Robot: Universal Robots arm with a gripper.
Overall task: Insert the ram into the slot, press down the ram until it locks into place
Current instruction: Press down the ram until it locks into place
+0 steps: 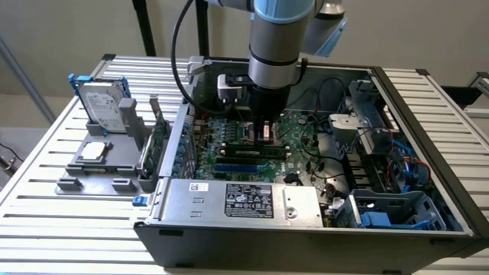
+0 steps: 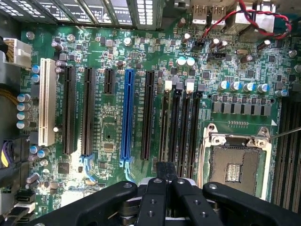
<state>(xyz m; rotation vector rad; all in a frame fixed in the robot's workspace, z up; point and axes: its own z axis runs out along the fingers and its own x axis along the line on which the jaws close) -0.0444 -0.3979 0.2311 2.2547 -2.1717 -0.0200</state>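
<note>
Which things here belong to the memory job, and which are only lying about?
For the job: memory stick on the board; black memory slots; pincer above them.
Lying about: hard drive, card and chip on the grey stand; blue slot; processor socket.

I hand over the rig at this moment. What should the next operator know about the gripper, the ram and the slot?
Gripper: shut, fingertips together, holding nothing, low over the motherboard inside the open computer case.
Ram: released, standing on edge in the row of black memory sockets, just below the gripper in the exterior view.
Slot: the socket in line with the fingertips; the square processor socket is beside the row.
Done: the ram appears to be inserted.
Left: locking is not confirmed. I cannot tell whether the end latches have closed or whether the fingertips touch the ram.
</note>
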